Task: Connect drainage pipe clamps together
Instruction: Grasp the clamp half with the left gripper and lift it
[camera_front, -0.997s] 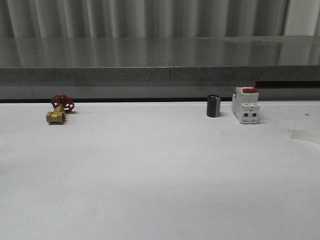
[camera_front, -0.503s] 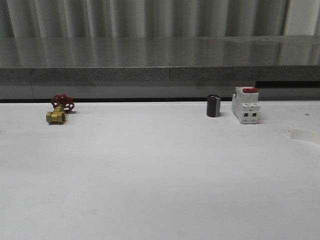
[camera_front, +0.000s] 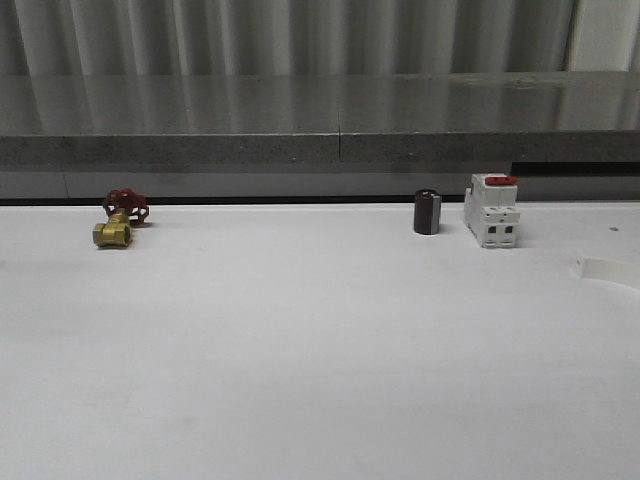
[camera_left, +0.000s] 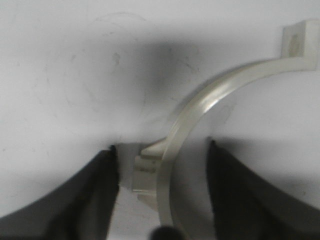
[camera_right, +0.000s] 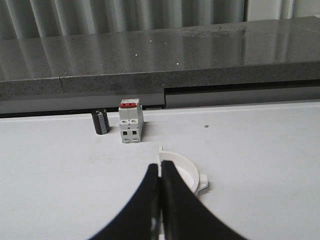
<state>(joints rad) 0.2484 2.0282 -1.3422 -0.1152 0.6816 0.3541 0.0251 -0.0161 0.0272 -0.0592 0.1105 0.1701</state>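
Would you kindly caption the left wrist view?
Open left pincer straddling one white clamp half on the table.

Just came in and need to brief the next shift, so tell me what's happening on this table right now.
A two-armed robot is working on joining two white pipe clamp halves. The left hand is open, its fingers on either side of one curved clamp half lying on the white table. The right hand is shut, held up on the near side of the other clamp half. The halves are not yet joined. A brass valve, a black cylinder and a breaker block stand untouched at the back.
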